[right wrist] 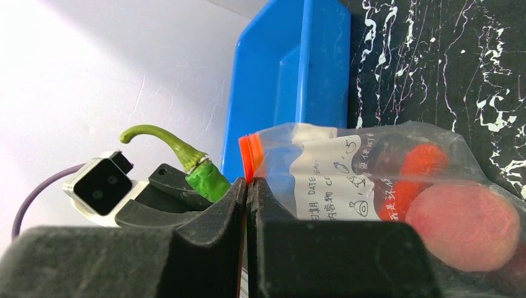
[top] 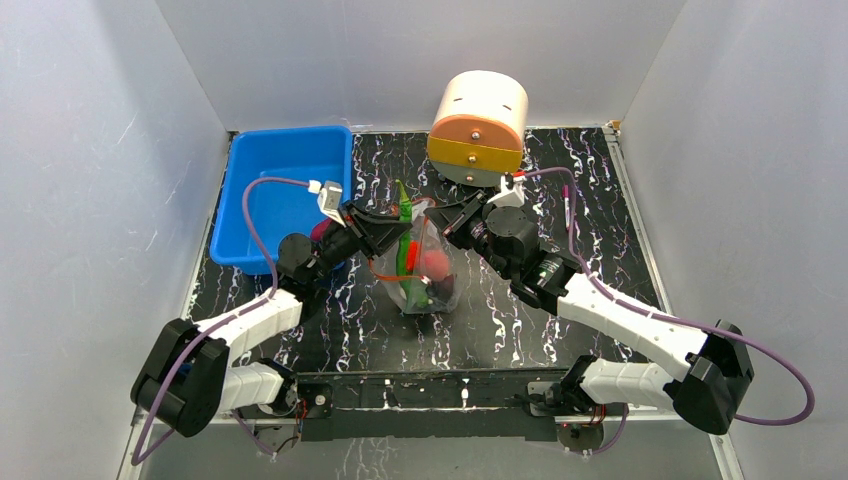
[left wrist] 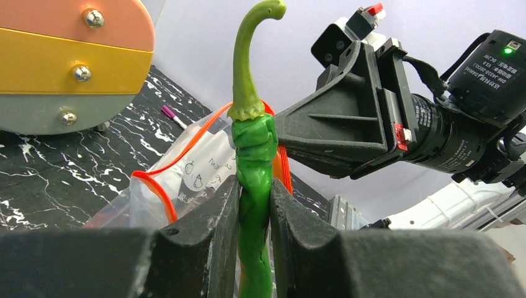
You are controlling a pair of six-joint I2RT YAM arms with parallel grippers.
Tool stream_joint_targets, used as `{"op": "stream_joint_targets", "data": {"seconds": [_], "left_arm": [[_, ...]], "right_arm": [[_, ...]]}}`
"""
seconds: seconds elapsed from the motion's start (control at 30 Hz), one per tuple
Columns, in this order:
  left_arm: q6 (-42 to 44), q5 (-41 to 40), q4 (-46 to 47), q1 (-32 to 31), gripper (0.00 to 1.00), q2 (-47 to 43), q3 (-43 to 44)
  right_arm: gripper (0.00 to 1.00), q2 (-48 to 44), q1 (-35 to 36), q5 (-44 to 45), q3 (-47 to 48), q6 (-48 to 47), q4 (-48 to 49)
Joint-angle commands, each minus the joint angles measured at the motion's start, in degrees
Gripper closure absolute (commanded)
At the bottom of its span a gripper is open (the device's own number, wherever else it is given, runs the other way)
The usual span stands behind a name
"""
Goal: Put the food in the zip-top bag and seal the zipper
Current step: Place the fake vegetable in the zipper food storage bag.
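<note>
The clear zip-top bag (top: 448, 288) hangs over the middle of the table, mouth up. Inside it lie a pink-red round fruit (right wrist: 462, 226) and a red chili (right wrist: 422, 164). My left gripper (left wrist: 254, 192) is shut on the long green pepper (left wrist: 254, 146), held stem up at the bag's mouth. The pepper's lower part reaches down into the bag. My right gripper (right wrist: 248, 186) is shut on the bag's rim, pinching the orange-red zipper (right wrist: 250, 155) from the right. The zipper (left wrist: 155, 189) gapes open round the pepper.
A blue bin (top: 285, 190) sits at the back left, just behind my left arm. A round cream, orange and yellow container (top: 478, 125) stands at the back centre. A pink pen (top: 567, 205) lies at the right of my right arm.
</note>
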Motion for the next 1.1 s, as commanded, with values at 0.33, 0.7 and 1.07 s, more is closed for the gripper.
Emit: {"op": "stream_joint_targets", "data": {"seconds": [0.33,0.7,1.07], "left_arm": [[1.67,0.3,2.48,-1.08,0.67,-1.59,-3.69],[5.97,1.43,-6.57,-1.04,0.56,-4.57,-1.38],[16.37,3.05,-17.8,-1.06,0.77,-5.78,4.06]], "right_arm": [[1.0,-0.67,-0.09,0.06,0.62,-1.75,6.97],[1.0,-1.12,-0.08,-2.33,0.34,-4.84,6.44],[1.0,-1.77,-0.1,-3.5,0.05,-4.98,6.12]]}}
